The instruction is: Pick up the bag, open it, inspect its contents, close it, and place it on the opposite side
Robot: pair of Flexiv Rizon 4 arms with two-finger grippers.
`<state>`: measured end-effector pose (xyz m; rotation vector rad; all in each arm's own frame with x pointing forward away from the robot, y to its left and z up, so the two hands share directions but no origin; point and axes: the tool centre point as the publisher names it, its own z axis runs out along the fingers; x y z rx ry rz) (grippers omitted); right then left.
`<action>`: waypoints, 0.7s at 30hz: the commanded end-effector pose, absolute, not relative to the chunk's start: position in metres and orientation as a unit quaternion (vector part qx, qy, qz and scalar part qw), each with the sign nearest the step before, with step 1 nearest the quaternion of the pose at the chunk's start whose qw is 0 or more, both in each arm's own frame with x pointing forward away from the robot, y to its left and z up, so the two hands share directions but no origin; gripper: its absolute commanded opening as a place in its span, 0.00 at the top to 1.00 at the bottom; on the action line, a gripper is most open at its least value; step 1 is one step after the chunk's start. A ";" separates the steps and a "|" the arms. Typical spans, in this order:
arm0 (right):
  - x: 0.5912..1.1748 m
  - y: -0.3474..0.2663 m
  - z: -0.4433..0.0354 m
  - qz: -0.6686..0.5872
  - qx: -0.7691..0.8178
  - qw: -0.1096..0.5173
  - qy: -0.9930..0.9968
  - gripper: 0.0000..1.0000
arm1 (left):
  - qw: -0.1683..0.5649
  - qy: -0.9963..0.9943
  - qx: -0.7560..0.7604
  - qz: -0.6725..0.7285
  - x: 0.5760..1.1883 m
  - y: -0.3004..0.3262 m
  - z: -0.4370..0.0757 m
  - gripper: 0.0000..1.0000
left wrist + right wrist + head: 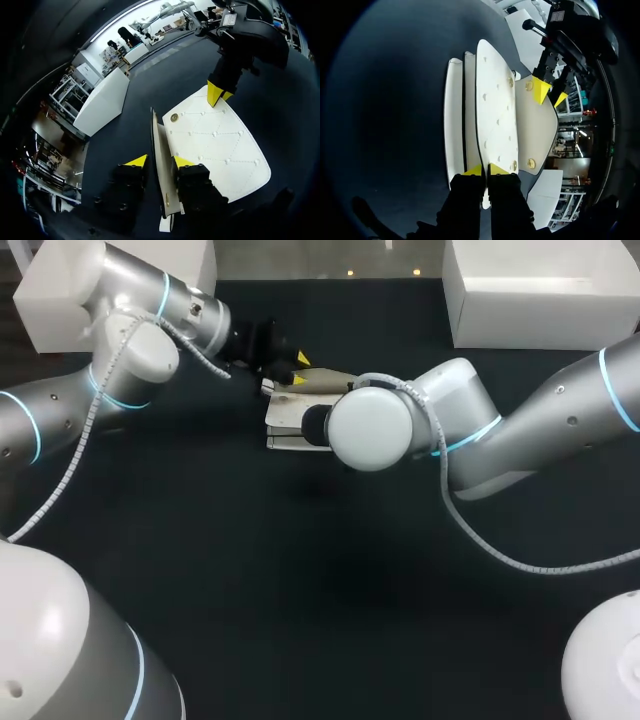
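From above, the black counter [300,590] carries a white box [540,295] at its far right corner. The white bag [288,425] lies mid-counter, partly hidden by the right arm [480,430].

At the left wrist, the left end effector [159,161] has its fingers apart, straddling the bag's upright wall.

At the right wrist, the right end effector [485,170] is clamped on the edge of the bag's quilted front panel.

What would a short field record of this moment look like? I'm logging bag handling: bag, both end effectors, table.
bag: white, quilted, lying on the table
flap: lifted away from the body
left end effector: open, astride one edge of the bag
right end effector: shut on the front panel's edge
table: black, bag near its far middle
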<state>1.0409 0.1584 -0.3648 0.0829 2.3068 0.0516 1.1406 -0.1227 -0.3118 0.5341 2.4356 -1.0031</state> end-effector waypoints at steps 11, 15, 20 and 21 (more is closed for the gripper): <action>1.041 0.158 -0.367 0.022 0.033 0.407 0.912 1.00 | 0.258 0.870 0.215 -0.361 1.111 -0.124 -0.327 1.00; 1.041 0.158 -0.367 0.022 0.033 0.407 0.912 1.00 | 0.258 0.870 0.215 -0.361 1.111 -0.124 -0.327 1.00; 1.041 0.158 -0.367 0.022 0.033 0.407 0.912 1.00 | 0.258 0.870 0.215 -0.361 1.111 -0.124 -0.327 1.00; 1.041 0.158 -0.367 0.022 0.033 0.407 0.912 1.00 | 0.258 0.870 0.215 -0.361 1.111 -0.124 -0.327 1.00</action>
